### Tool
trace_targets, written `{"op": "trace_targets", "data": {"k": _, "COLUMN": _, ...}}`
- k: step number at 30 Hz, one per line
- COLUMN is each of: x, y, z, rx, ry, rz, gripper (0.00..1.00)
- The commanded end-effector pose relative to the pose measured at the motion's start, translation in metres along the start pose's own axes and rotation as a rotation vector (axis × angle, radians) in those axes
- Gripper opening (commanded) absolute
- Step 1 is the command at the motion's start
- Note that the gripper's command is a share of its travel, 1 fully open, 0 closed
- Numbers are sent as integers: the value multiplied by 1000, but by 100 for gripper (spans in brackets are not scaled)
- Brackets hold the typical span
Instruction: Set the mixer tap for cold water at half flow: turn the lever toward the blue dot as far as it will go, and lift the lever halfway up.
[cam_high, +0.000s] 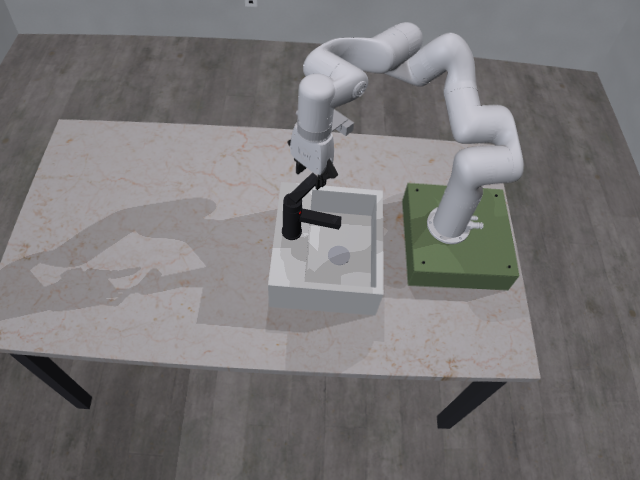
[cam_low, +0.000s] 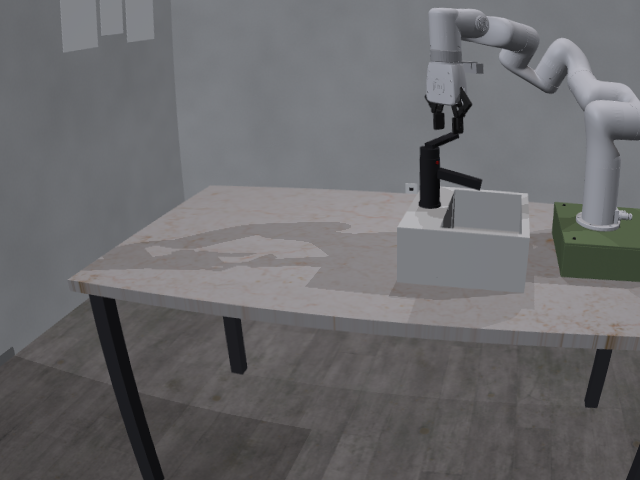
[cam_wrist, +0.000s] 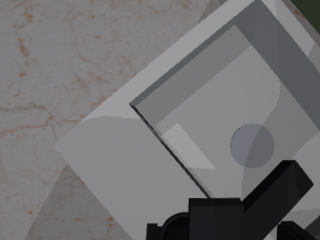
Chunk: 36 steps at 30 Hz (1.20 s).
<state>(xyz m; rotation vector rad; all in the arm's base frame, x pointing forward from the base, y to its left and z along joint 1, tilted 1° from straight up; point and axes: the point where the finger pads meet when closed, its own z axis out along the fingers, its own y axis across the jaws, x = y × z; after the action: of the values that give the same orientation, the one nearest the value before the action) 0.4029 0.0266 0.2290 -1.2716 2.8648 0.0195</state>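
Observation:
A black mixer tap (cam_high: 292, 219) stands on the left rim of a white sink (cam_high: 327, 242). Its spout (cam_high: 321, 219) reaches over the basin. Its lever (cam_high: 302, 190) slopes up from the tap's top toward the back right; in the exterior view the lever (cam_low: 442, 139) is tilted clearly upward. A red dot (cam_low: 437, 162) shows on the tap body; I see no blue dot. My gripper (cam_low: 447, 122) is open and points straight down just above the lever's raised tip, with one finger at or very near the tip. In the wrist view the lever (cam_wrist: 272, 192) lies at the bottom edge.
The sink's basin has a round grey drain (cam_high: 339, 255). The arm's green base block (cam_high: 460, 237) stands right of the sink. A marble table top (cam_high: 155, 232) stretches to the left.

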Motion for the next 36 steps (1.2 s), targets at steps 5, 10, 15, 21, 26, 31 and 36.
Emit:
{"op": "trace_targets", "data": {"k": 5, "x": 0, "y": 0, "z": -23, "rx": 2, "ry": -2, "rz": 1, "gripper": 67}}
{"op": "trace_targets", "data": {"k": 10, "x": 0, "y": 0, "z": -32, "rx": 2, "ry": -2, "rz": 1, "gripper": 67}}
{"op": "trace_targets", "data": {"k": 15, "x": 0, "y": 0, "z": -35, "rx": 2, "ry": -2, "rz": 1, "gripper": 67}}
{"op": "trace_targets", "data": {"k": 21, "x": 0, "y": 0, "z": -37, "rx": 2, "ry": -2, "rz": 1, "gripper": 67}}
{"op": "trace_targets", "data": {"k": 26, "x": 0, "y": 0, "z": -37, "rx": 2, "ry": -2, "rz": 1, "gripper": 0}}
{"op": "trace_targets", "data": {"k": 31, "x": 0, "y": 0, "z": -37, "rx": 2, "ry": -2, "rz": 1, "gripper": 0}}
{"op": "trace_targets", "data": {"k": 36, "x": 0, "y": 0, "z": -37, "rx": 2, "ry": -2, "rz": 1, "gripper": 0}}
